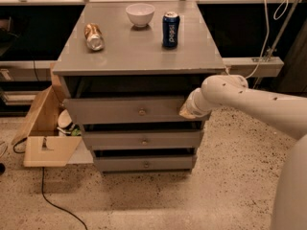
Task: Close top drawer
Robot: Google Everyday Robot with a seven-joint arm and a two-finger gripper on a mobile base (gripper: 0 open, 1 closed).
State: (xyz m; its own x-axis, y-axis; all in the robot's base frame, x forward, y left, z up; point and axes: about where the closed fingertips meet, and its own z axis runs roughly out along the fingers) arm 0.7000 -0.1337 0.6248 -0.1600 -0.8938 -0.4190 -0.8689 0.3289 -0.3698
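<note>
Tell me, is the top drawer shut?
Open: the top drawer sticks out, dark gap above it. The end effector is at its right end.

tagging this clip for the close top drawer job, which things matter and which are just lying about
Job: top drawer, pulled out; gripper at its front's right end.
Lying about: white bowl, blue can, tipped can on the cabinet top; middle drawer; bottom drawer; cardboard box on floor.

I see a white bowl (140, 14), an upright blue can (170, 29) and a tipped can (94, 36) on the surface (139, 54), upper centre; a cardboard box (45, 140) sits lower left.
</note>
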